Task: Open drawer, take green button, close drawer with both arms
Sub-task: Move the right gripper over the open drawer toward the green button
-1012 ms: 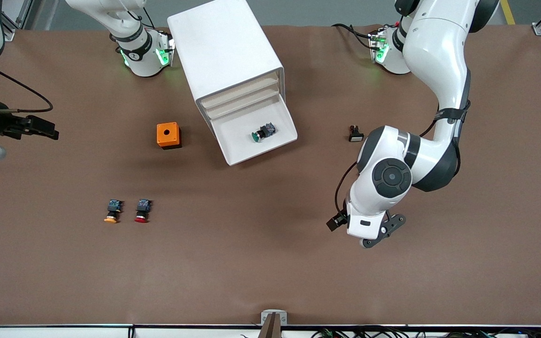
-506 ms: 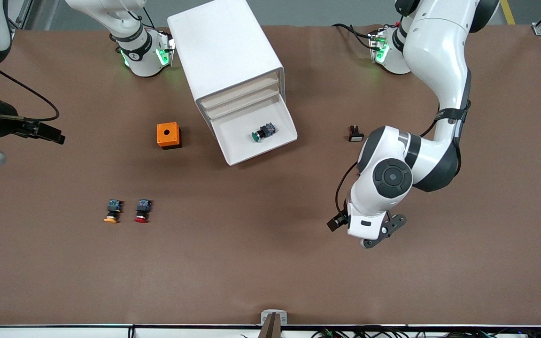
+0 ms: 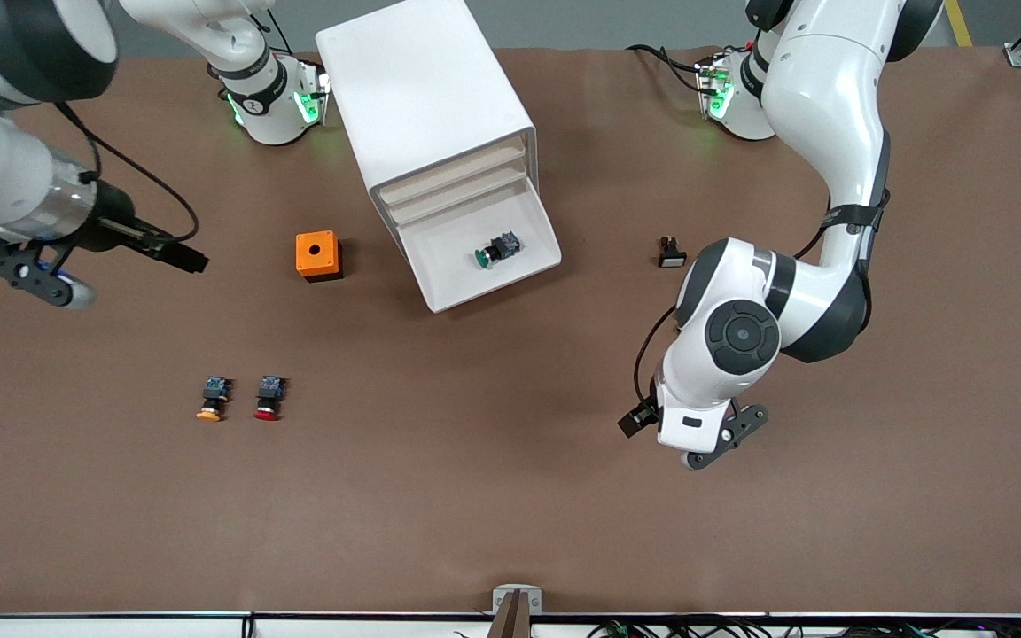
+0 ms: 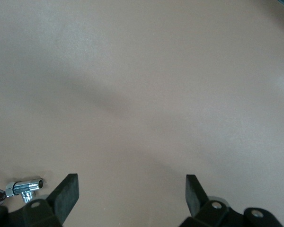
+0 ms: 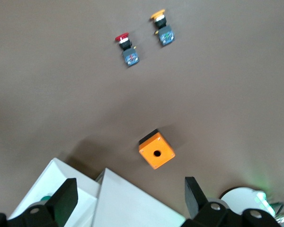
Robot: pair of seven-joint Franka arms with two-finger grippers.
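Observation:
The white cabinet [image 3: 431, 97] has its lowest drawer [image 3: 494, 288] pulled out. The green-capped button [image 3: 494, 251] lies on its side in the drawer. My right gripper [image 3: 39, 278] hangs open and holds nothing, over bare table toward the right arm's end, beside the orange box [image 3: 318, 255]. In the right wrist view its open fingers [image 5: 65, 199] frame the cabinet [image 5: 132, 203] and a corner of the drawer [image 5: 35, 201]. My left gripper [image 3: 723, 438] is open and holds nothing, over bare table nearer the front camera than the drawer; the left wrist view shows its fingertips [image 4: 68, 191] over brown table only. The left arm waits.
An orange-capped button [image 3: 212, 400] and a red-capped button [image 3: 268, 399] lie side by side nearer the front camera than the orange box [image 5: 156, 151]; they appear as the orange-capped button [image 5: 161, 26] and the red-capped button [image 5: 126, 48]. A small black-and-white part [image 3: 671, 253] lies beside the left arm's elbow.
My right arm has swung in from the table's end toward the orange box, gripper still open. The left arm, drawer and button have not moved.

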